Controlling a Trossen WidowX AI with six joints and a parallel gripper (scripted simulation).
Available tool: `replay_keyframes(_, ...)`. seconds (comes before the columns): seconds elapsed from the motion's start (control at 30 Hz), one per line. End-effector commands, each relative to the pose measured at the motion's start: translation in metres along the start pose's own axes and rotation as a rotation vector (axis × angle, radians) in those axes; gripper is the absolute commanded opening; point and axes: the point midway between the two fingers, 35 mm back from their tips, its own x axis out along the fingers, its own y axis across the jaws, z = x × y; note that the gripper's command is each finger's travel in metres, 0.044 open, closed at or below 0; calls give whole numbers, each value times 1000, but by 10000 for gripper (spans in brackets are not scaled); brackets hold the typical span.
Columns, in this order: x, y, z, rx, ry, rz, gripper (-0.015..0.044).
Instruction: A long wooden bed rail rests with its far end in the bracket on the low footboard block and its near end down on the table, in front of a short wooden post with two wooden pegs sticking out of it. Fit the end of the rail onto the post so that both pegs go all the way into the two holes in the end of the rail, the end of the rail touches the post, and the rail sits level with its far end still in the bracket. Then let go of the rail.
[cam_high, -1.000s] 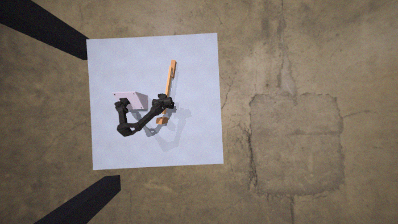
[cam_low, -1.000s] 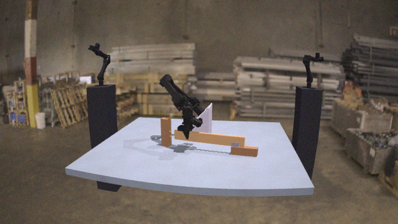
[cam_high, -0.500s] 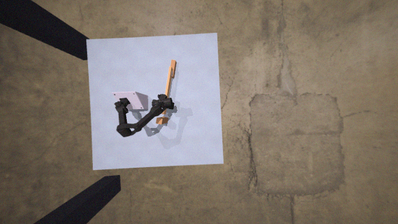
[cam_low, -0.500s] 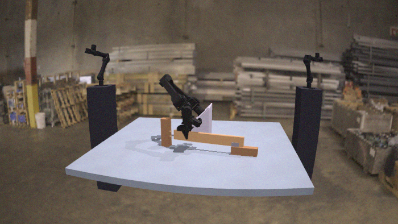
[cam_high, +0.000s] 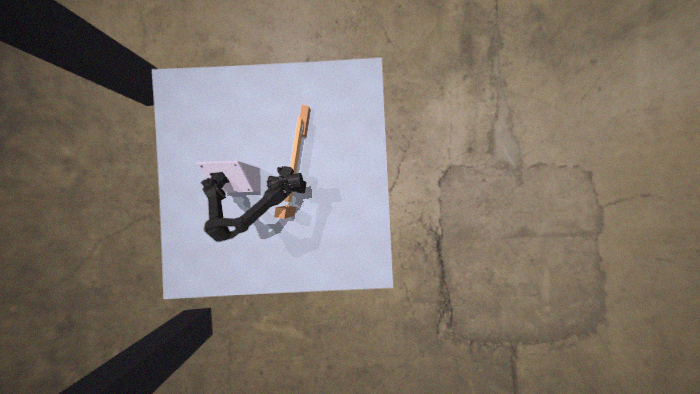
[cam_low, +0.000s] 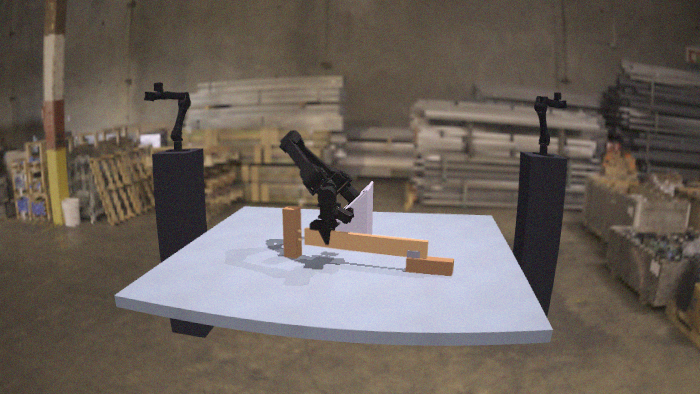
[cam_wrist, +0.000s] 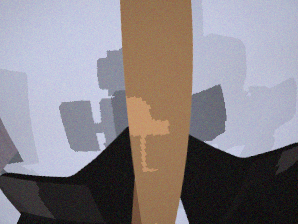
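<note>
The long wooden rail (cam_high: 297, 145) (cam_low: 370, 244) (cam_wrist: 156, 76) is lifted at its near end and hangs close in front of the short wooden post (cam_high: 285, 212) (cam_low: 291, 232). A narrow gap shows between the rail's end and the post, and I cannot make out the pegs clearly. The rail's far end sits in the grey bracket (cam_low: 413, 254) on the low footboard block (cam_low: 431, 266) (cam_high: 304, 118). My gripper (cam_high: 290, 182) (cam_low: 325, 236) (cam_wrist: 148, 131) is shut on the rail near its post end, gripping it from above.
A pale slanted panel (cam_high: 227, 172) (cam_low: 363, 212) stands just behind the arm. Two dark pillars (cam_low: 179, 200) (cam_low: 540, 220) carrying small jointed arms stand beside the pale table (cam_high: 225, 100) (cam_low: 350, 310).
</note>
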Motion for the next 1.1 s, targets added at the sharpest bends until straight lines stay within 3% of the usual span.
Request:
replay_keyframes(0.0,-1,0,-2,-3,0,-1,0)
replay_keyframes(1.07,0,0,-12,-3,0,-1,0)
